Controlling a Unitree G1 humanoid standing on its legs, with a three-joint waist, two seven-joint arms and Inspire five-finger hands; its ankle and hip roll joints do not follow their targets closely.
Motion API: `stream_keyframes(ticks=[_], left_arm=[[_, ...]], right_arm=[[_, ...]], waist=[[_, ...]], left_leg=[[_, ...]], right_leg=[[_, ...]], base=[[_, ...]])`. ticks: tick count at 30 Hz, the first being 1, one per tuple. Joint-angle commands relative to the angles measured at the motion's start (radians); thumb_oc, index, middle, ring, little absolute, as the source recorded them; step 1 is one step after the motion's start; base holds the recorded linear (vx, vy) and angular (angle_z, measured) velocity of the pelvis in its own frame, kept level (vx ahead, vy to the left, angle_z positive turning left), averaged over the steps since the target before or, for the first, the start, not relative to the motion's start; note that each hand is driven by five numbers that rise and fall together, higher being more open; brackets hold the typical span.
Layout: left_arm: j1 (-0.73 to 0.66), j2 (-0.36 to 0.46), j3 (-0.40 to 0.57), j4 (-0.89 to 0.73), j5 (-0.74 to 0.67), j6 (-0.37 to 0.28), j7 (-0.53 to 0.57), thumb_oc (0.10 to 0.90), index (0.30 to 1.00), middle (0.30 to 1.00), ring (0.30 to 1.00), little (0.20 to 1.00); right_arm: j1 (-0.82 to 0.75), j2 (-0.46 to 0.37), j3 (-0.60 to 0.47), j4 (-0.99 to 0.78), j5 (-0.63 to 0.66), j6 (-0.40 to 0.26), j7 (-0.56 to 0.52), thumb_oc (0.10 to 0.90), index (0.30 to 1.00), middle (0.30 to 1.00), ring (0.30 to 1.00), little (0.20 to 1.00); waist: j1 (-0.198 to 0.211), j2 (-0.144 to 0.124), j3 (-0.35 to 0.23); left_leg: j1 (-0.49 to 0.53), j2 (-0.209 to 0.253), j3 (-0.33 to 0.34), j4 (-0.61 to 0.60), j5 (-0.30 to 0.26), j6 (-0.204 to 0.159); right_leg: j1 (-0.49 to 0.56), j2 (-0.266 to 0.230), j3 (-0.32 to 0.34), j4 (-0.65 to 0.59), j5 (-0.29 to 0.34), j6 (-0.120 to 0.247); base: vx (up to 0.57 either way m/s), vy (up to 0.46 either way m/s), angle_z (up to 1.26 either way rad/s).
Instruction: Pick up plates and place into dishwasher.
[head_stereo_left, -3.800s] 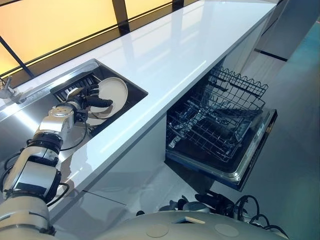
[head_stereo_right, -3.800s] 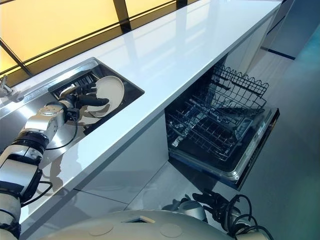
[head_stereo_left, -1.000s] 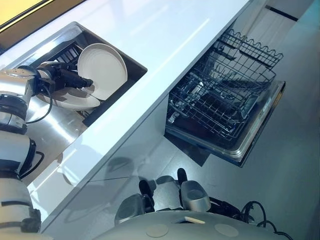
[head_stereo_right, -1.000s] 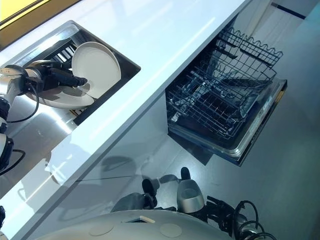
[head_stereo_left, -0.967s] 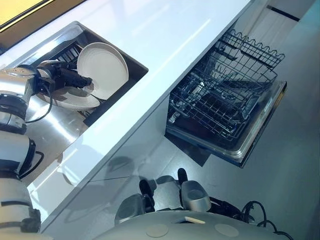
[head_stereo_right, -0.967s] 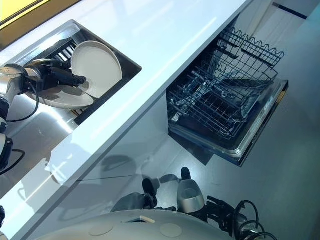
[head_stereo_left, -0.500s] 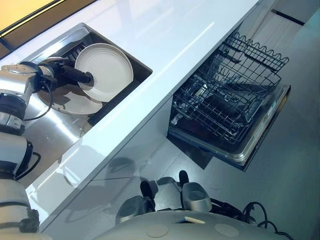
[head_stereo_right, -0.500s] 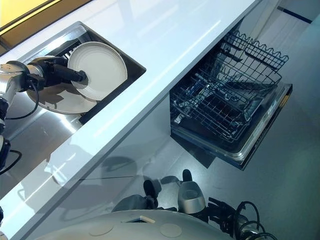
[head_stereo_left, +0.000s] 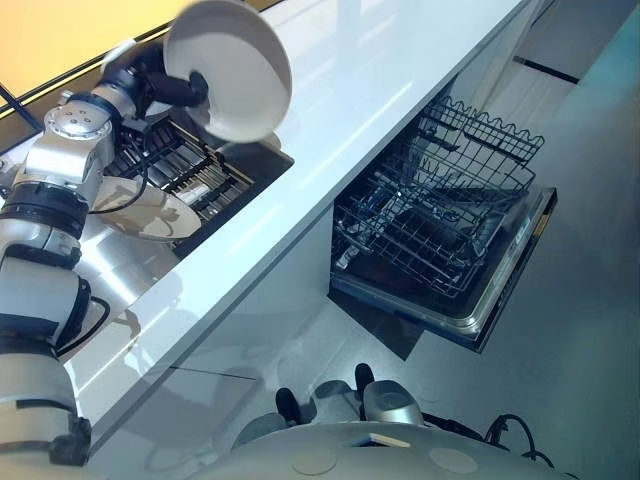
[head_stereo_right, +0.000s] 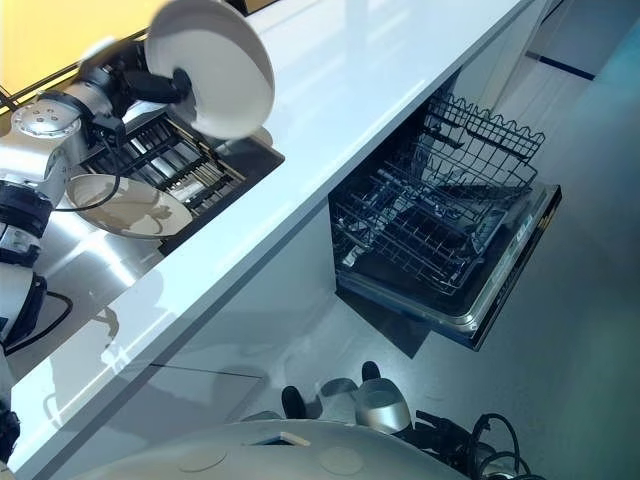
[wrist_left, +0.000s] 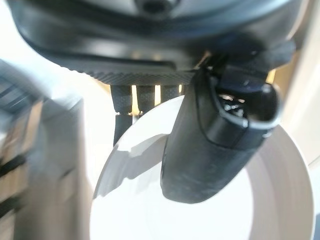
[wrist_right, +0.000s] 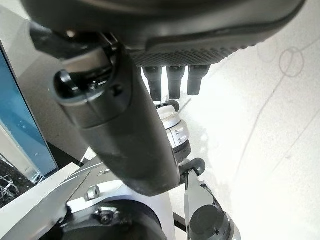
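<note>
1. Plate (head_stereo_left: 235, 70) number one is up in the air. It hangs over the far edge of the counter (head_stereo_left: 380, 80), just above the far side of the sink (head_stereo_left: 262, 165).
2. The left hand (head_stereo_left: 165, 85) grips this plate by its rim. In the left wrist view the thumb presses on the hollow face and the fingers curl round behind the rim.
3. The right hand (wrist_right: 165, 25) holds nothing. It hangs low by the floor with its fingers loose and straight.
4. The plate is round, so it has no long side. It is tipped up nearly on its edge. Its hollow face looks toward the robot and a bit toward the right end of the counter. The gripped rim is on the left.
5. Done so far, I think: one plate is lifted out of the sink.
6. Not done yet: the plate must go across the counter and down into the dishwasher (head_stereo_left: 500, 290). The dishwasher stands open below the near edge of the counter, toward the right.
7. Its wire rack (head_stereo_left: 440, 220) is pulled out, and I see no plates in it.
8. One more plate (head_stereo_left: 150, 212) lies almost flat toward the right end of the sink, so it waits for its turn.
</note>
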Motion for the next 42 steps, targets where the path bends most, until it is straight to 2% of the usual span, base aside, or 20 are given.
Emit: stream_keyframes(ticks=[1,5,8,12,14,16,17,19,20,21,23,26,28,29,32,37,42], left_arm=[[-0.061,0.068,0.165,-0.059,0.124,-0.184,0.196,0.100,0.300,0.300,0.300,0.200],[-0.009,0.079,0.210,-0.128,0.228,-0.218,0.287,0.100,0.300,0.300,0.300,0.200],[0.007,0.092,0.225,-0.155,0.268,-0.242,0.311,0.100,0.300,0.300,0.300,0.200],[0.026,0.117,0.237,-0.209,0.289,-0.243,0.329,0.100,0.300,0.300,0.300,0.200],[0.045,0.124,0.252,-0.227,0.288,-0.252,0.331,0.100,0.300,0.300,0.300,0.200],[0.064,0.131,0.265,-0.244,0.279,-0.256,0.329,0.100,0.300,0.300,0.300,0.200],[0.071,0.137,0.271,-0.264,0.273,-0.247,0.334,0.100,0.300,0.300,0.300,0.200],[0.093,0.150,0.283,-0.297,0.265,-0.242,0.338,0.100,0.300,0.300,0.300,0.200],[0.110,0.162,0.292,-0.316,0.253,-0.247,0.346,0.100,0.300,0.300,0.300,0.200],[0.118,0.165,0.297,-0.321,0.250,-0.248,0.345,0.100,0.300,0.300,0.300,0.200],[0.137,0.175,0.308,-0.324,0.233,-0.273,0.345,0.100,0.300,0.300,0.300,0.200],[0.142,0.186,0.316,-0.313,0.218,-0.292,0.329,0.100,0.300,0.300,0.300,0.200],[0.138,0.190,0.314,-0.301,0.210,-0.303,0.317,0.100,0.300,0.300,0.300,0.200],[0.140,0.189,0.315,-0.306,0.207,-0.302,0.317,0.100,0.300,0.300,0.300,0.200],[0.169,0.184,0.334,-0.334,0.202,-0.293,0.316,0.100,0.300,0.300,0.300,0.200],[0.199,0.170,0.355,-0.371,0.207,-0.267,0.324,0.100,0.300,0.300,0.300,0.200],[0.228,0.165,0.367,-0.394,0.204,-0.259,0.327,0.100,0.300,0.300,0.300,0.200]], right_arm=[[-0.054,-0.017,-0.001,-0.072,0.193,-0.074,0.098,0.800,0.900,0.900,0.900,0.900],[-0.051,0.005,-0.014,-0.166,0.330,-0.059,0.171,0.800,0.900,0.900,0.900,0.900],[-0.048,0.016,-0.023,-0.226,0.396,-0.054,0.197,0.800,0.900,0.900,0.900,0.900],[-0.039,0.033,-0.035,-0.315,0.476,-0.045,0.184,0.800,0.900,0.900,0.900,0.900],[-0.033,0.038,-0.044,-0.341,0.443,-0.069,0.119,0.800,0.900,0.900,0.900,0.900],[-0.035,0.028,-0.045,-0.343,0.286,-0.148,-0.007,0.800,0.900,0.900,0.900,0.900],[-0.035,0.018,-0.033,-0.366,0.214,-0.157,-0.083,0.800,0.900,0.900,0.900,0.900],[-0.032,-0.003,-0.015,-0.413,0.076,-0.141,-0.207,0.800,0.900,0.900,0.900,0.900],[-0.029,-0.020,-0.003,-0.447,-0.001,-0.100,-0.273,0.800,0.900,0.900,0.900,0.900],[-0.028,-0.027,0.002,-0.457,-0.011,-0.087,-0.287,0.800,0.900,0.900,0.900,0.900],[-0.025,-0.040,0.000,-0.465,0.028,-0.015,-0.333,0.800,0.900,0.900,0.900,0.900],[-0.024,-0.042,-0.047,-0.416,0.108,0.012,-0.356,0.800,0.900,0.900,0.900,0.900],[-0.024,-0.044,-0.097,-0.360,0.160,-0.012,-0.360,0.800,0.900,0.900,0.900,0.900],[-0.022,-0.044,-0.129,-0.339,0.182,-0.054,-0.350,0.800,0.900,0.900,0.900,0.900],[-0.011,-0.044,-0.202,-0.357,0.250,-0.106,-0.330,0.800,0.900,0.900,0.900,0.900],[-0.012,-0.071,-0.287,-0.388,0.221,-0.202,-0.379,0.800,0.900,0.900,0.900,0.900],[-0.026,-0.111,-0.315,-0.474,0.151,-0.257,-0.455,0.800,0.900,0.900,0.900,0.900]], waist=[[0.009,0.044,-0.080],[0.017,0.042,-0.094],[0.017,0.044,-0.105],[0.014,0.045,-0.117],[0.014,0.045,-0.122],[0.014,0.045,-0.125],[0.013,0.044,-0.125],[0.013,0.040,-0.126],[0.013,0.037,-0.126],[0.012,0.036,-0.126],[0.013,0.032,-0.126],[0.012,0.030,-0.129],[0.011,0.030,-0.132],[0.010,0.030,-0.133],[0.006,0.029,-0.133],[0.002,0.032,-0.133],[0.006,0.033,-0.135]], left_leg=[[-0.016,-0.057,-0.017,0.034,-0.116,0.033],[-0.010,-0.049,-0.015,0.030,-0.110,0.025],[-0.005,-0.041,-0.009,0.016,-0.098,0.016],[-0.004,-0.032,-0.004,0.010,-0.092,0.007],[-0.003,-0.028,-0.001,0.011,-0.092,0.005],[-0.001,-0.024,0.001,0.011,-0.092,0.003],[0.001,-0.023,0.001,0.011,-0.092,0.003],[0.002,-0.021,0.000,0.011,-0.091,0.003],[0.002,-0.021,-0.003,0.010,-0.090,0.004],[0.003,-0.020,-0.003,0.009,-0.090,0.003],[0.004,-0.019,-0.006,0.008,-0.089,0.003],[0.006,-0.018,-0.008,0.005,-0.089,0.002],[0.007,-0.017,-0.009,0.003,-0.089,0.002],[0.008,-0.017,-0.009,0.002,-0.089,0.001],[0.009,-0.017,-0.010,0.002,-0.090,0.000],[0.005,-0.020,-0.012,0.002,-0.093,0.001],[0.002,-0.024,-0.018,0.002,-0.094,0.001]], right_leg=[[-0.007,0.099,-0.010,0.029,-0.061,0.034],[0.007,0.104,-0.021,0.015,-0.061,0.025],[0.013,0.106,-0.030,0.008,-0.061,0.022],[0.015,0.108,-0.039,0.008,-0.065,0.021],[0.015,0.108,-0.044,0.013,-0.070,0.021],[0.016,0.107,-0.047,0.016,-0.073,0.019],[0.016,0.108,-0.047,0.018,-0.075,0.019],[0.018,0.108,-0.046,0.021,-0.078,0.017],[0.019,0.108,-0.046,0.022,-0.079,0.017],[0.020,0.108,-0.046,0.023,-0.080,0.016],[0.021,0.109,-0.046,0.024,-0.081,0.016],[0.022,0.109,-0.044,0.022,-0.078,0.017],[0.023,0.108,-0.042,0.016,-0.073,0.018],[0.024,0.108,-0.039,0.013,-0.070,0.019],[0.024,0.104,-0.035,0.007,-0.063,0.022],[0.017,0.100,-0.034,0.008,-0.062,0.024],[0.014,0.098,-0.036,0.016,-0.069,0.021]], base=[[-0.09,-0.075,0.08],[-0.12,-0.086,0.13],[-0.10,-0.065,0.05],[-0.09,-0.052,0.03],[-0.07,-0.033,0.02],[-0.08,-0.024,0.00],[-0.07,-0.019,-0.05],[-0.08,-0.020,-0.01],[-0.08,-0.016,0.01],[-0.08,-0.014,-0.01],[-0.06,-0.012,0.02],[-0.03,-0.007,0.05],[0.00,0.000,0.00],[0.00,0.000,0.00],[0.00,0.000,0.00],[0.00,0.012,0.02],[0.00,0.006,0.00]])
